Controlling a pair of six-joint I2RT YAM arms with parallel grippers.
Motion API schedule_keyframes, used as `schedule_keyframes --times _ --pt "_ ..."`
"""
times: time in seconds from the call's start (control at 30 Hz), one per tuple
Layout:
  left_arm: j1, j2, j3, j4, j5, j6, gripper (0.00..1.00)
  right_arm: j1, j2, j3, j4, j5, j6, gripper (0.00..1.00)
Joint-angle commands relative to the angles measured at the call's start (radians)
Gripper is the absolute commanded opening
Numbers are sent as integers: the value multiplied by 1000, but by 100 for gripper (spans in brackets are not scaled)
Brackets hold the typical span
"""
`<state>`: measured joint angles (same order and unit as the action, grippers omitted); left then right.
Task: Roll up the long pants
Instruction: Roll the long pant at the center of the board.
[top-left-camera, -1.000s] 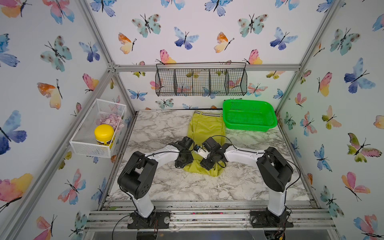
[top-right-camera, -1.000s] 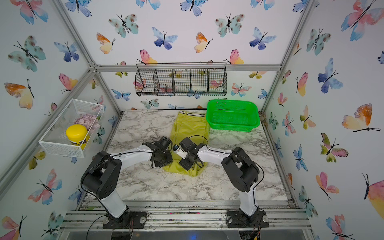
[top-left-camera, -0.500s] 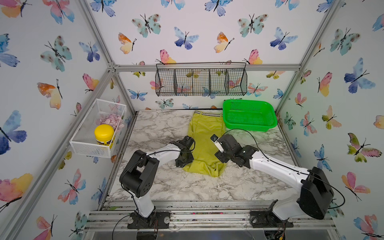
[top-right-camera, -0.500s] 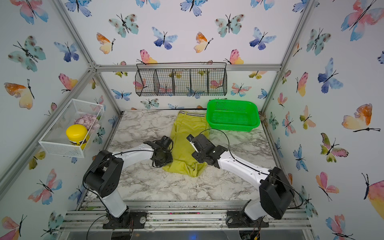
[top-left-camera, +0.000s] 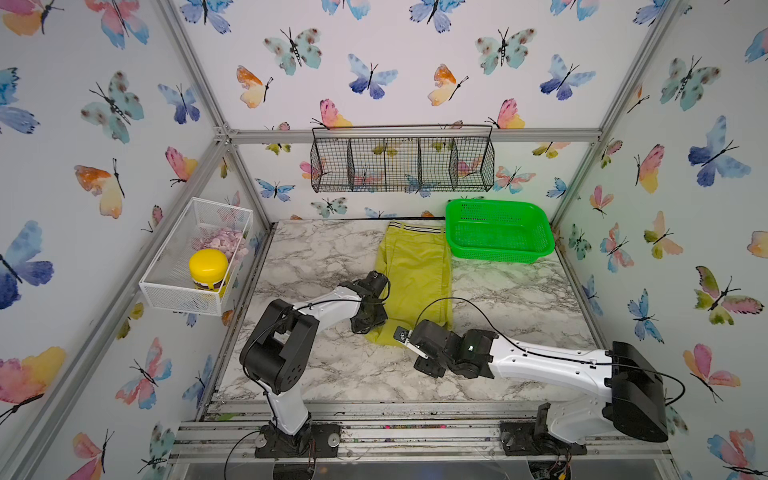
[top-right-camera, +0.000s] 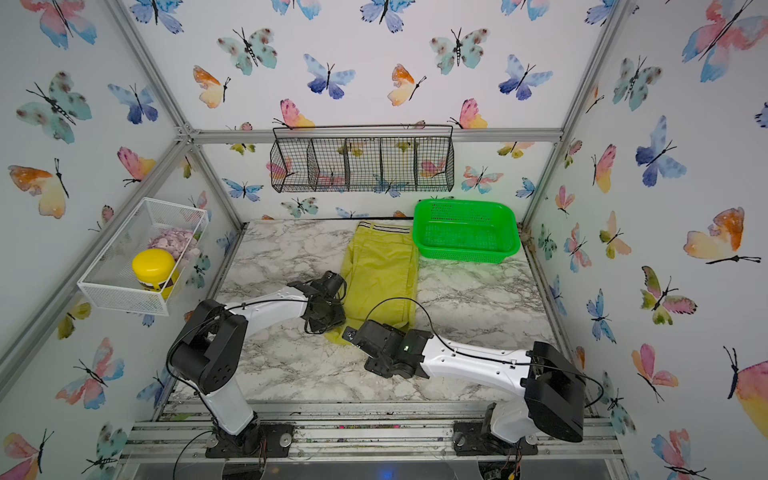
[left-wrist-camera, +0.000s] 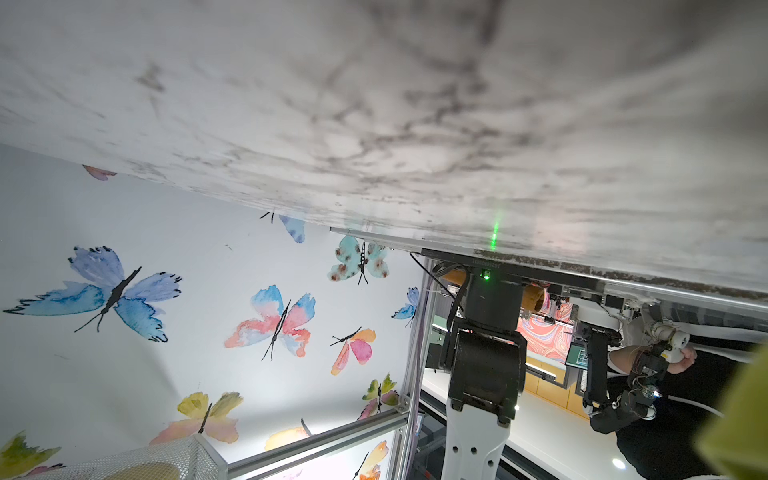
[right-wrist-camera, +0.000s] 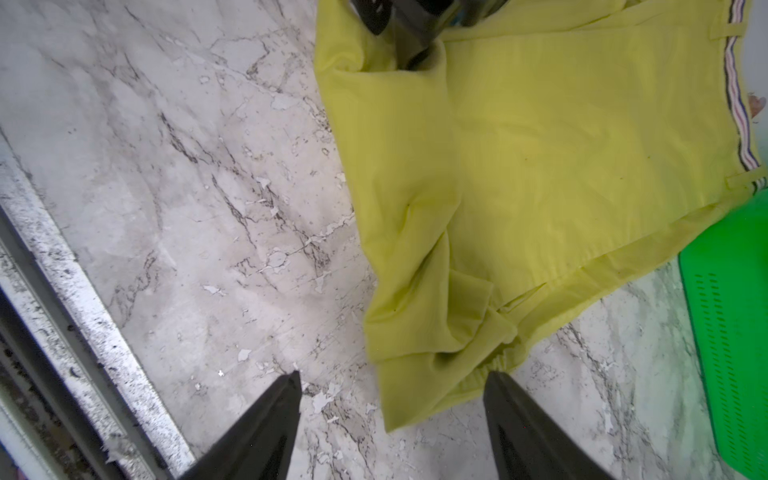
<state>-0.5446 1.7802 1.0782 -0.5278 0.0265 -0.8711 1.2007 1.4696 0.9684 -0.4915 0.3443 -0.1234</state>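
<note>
The long pants (top-left-camera: 415, 270) lie flat on the marble table (top-left-camera: 316, 257), folded lengthwise, and show in both top views. Their striped waistband (top-left-camera: 413, 227) is at the far end. My left gripper (top-left-camera: 368, 324) points down at their near left edge. In the right wrist view its fingers (right-wrist-camera: 415, 58) pinch a pucker of the cloth (right-wrist-camera: 561, 145). My right gripper (right-wrist-camera: 392, 374) is low over the table at the pants' near end. It is open wide, with the rumpled hem corner (right-wrist-camera: 424, 399) lying between its fingers, untouched.
A green plastic basket (top-left-camera: 496, 254) stands at the back right, touching the pants' right side near the waistband. A white mesh bin (top-left-camera: 174, 295) holding a yellow-lidded jar (top-left-camera: 208, 266) hangs on the left wall. A black wire rack (top-left-camera: 401, 166) hangs on the back wall.
My right gripper left the pants' near end beside the left gripper, swung out to their right edge, then came back low at the near hem. The left gripper has hardly moved.
</note>
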Motion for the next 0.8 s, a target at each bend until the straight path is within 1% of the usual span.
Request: schedule_keyframes --times 0.0,0.13,0.27,0.37,0.5,0.63,0.7,0.73,0.77 --pt "12 100 -69 8 50 -5 0 20 75 -5 96 -4 -38 75" --pt "20 98 -89 30 75 -10 0 27 195 52 153 36 -135 76" --pt "33 93 -105 55 98 -10 0 28 308 55 260 146 -240 78" --pt "40 92 -109 60 108 -6 0 22 352 28 371 219 -308 80" --pt "48 90 -118 61 119 4 0 -12 394 33 414 229 -312 79" --pt "58 94 -131 64 137 14 0 -57 428 44 434 223 -334 67" --pt "65 92 -140 71 149 18 0 -82 447 52 424 210 -335 58" --pt "72 90 -144 72 153 19 0 -90 457 59 417 209 -330 52" --pt "80 86 -148 76 158 24 0 -94 464 66 404 198 -328 33"
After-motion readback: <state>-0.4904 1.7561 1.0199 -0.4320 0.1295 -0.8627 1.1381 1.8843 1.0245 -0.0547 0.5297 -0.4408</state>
